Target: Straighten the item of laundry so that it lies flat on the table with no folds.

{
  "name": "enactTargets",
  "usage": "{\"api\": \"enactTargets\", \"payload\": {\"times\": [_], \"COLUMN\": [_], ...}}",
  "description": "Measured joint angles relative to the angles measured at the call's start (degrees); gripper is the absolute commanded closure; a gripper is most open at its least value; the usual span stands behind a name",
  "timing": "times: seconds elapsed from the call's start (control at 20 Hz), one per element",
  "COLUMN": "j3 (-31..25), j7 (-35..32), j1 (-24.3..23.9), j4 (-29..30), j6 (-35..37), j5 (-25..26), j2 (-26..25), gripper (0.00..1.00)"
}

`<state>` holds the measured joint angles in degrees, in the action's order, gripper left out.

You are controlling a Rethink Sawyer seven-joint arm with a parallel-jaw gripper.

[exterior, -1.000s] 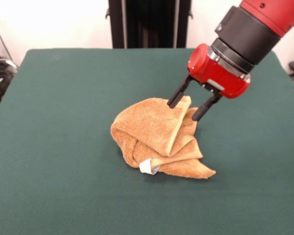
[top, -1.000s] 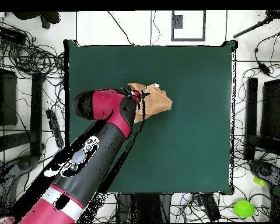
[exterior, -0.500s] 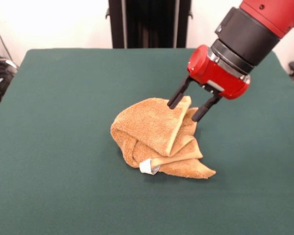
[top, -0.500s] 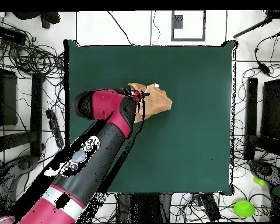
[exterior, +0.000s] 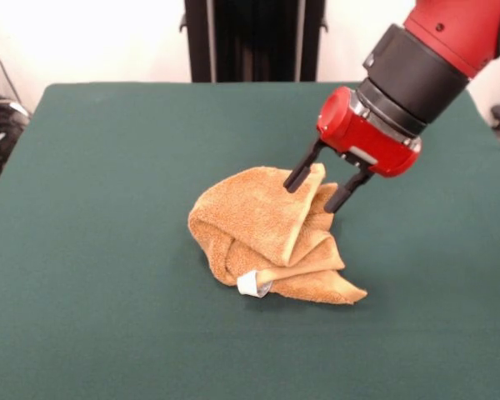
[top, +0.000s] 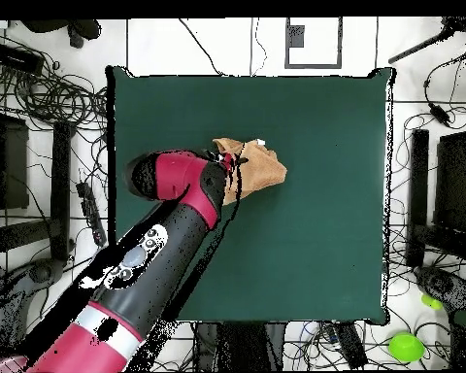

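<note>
Your gripper (exterior: pixel 317 190) is above the crumpled towel (exterior: pixel 267 233)'s right part, fingers spread, poised to pinch and unfold it across the table (exterior: pixel 108 167).

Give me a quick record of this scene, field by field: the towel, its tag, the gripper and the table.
towel: orange-tan towel, crumpled in folds, not flat
tag: small white tag at the heap's front edge
gripper: gripper above the towel's right part, jaws apart, nothing between them
table: dark green table, bare cloth all round the towel
</note>
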<state>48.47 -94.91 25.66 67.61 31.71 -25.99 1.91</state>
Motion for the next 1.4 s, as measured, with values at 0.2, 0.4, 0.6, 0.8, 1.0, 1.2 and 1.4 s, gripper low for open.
{"api": "enactTargets", "payload": {"times": [0.2, 0.4, 0.6, 0.8, 1.0, 1.2, 1.4], "j3": [0.0, -0.1, -0.1, -0.1, -0.1, -0.1, -0.1], "j7": [0.0, 0.0, 0.0, 0.0, 0.0, 0.0, 0.0], "j1": [0.0, 0.0, 0.0, 0.0, 0.0, 0.0, 0.0], "j4": [0.0, 0.0, 0.0, 0.0, 0.0, 0.0, 0.0], "j6": [0.0, 0.0, 0.0, 0.0, 0.0, -0.3, -0.7], "j5": [0.0, 0.0, 0.0, 0.0, 0.0, 0.0, 0.0], "j2": [-0.9, -1.7, -2.1, -2.2, -2.2, -2.2, -2.4], "gripper": [0.00, 0.00, 0.00, 0.00, 0.00, 0.00, 0.00]}}
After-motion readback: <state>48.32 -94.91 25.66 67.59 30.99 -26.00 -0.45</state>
